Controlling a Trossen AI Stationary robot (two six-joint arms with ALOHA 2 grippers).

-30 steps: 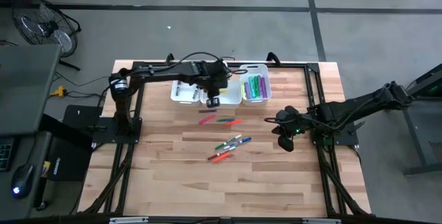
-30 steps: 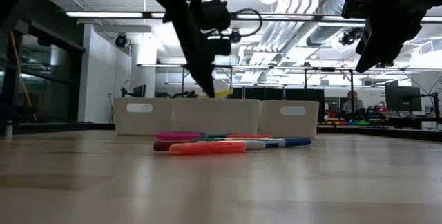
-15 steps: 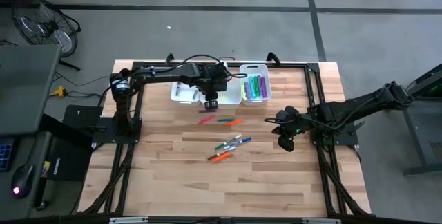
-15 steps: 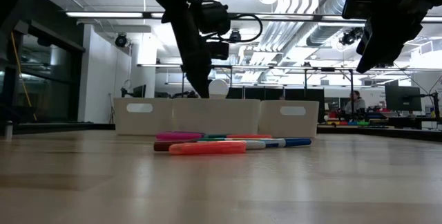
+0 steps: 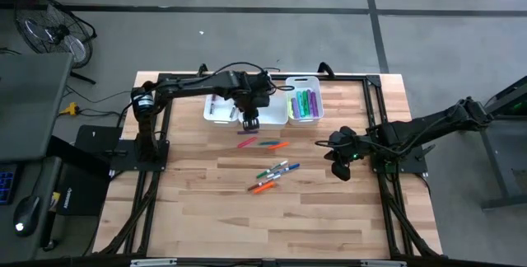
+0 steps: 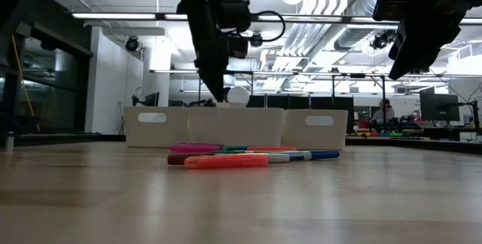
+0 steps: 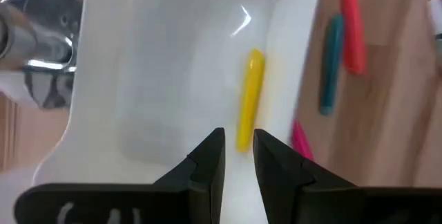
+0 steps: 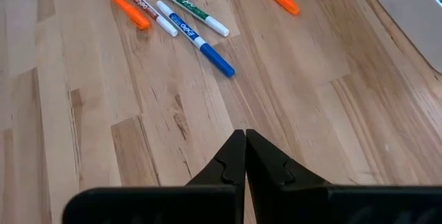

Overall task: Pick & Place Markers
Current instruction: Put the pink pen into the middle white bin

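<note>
Wooden counter (image 5: 206,209) seen from above, with three white bins (image 5: 268,114) in a row at its far edge. Left bin (image 5: 216,112): a few markers, colours unclear. Middle bin (image 7: 173,65): one yellow marker (image 7: 249,98) lying on its floor, near the wall facing the counter's centre. Right bin (image 5: 304,105): a packed set of green, purple and yellow markers, too crowded to count.

Left tool (image 5: 251,121) hangs over the front rim of the middle bin; in its wrist view its fingers (image 7: 207,156) stand a narrow gap apart, holding nothing, with the yellow marker just beyond their tips. Right tool (image 5: 339,170) hovers over the counter's right side, fingers (image 8: 235,156) pressed together and empty.

Loose markers (image 5: 272,172) lie on the counter's middle in two groups: four (purple, pink, teal, orange) just in front of the bins, and four (green, blue, orange, brownish red) nearer the centre.
</note>
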